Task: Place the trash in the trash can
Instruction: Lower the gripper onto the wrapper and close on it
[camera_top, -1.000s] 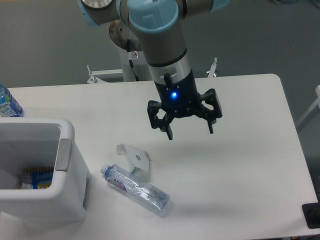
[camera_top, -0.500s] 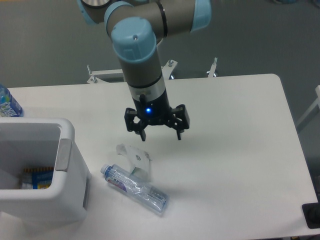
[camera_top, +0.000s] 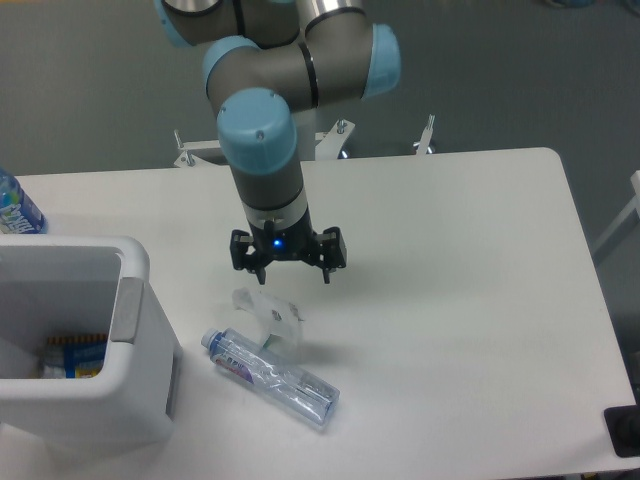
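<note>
The bottle (camera_top: 272, 375) lies on the tabletop (camera_top: 460, 300) below the fingers (camera_top: 327, 272), a little nearer than the scrap (camera_top: 270, 314), unmoved since half a second ago. The scrap sits just under the gripper (camera_top: 291, 272), also unmoved. The bin (camera_top: 120, 300) stands left of the fingers in the picture. The gripper has shifted left in the picture and lower than before, now hovering right above the scrap with its fingers spread apart, holding nothing. A blue-label bottle (camera_top: 15, 207) stands far left in the picture.
</note>
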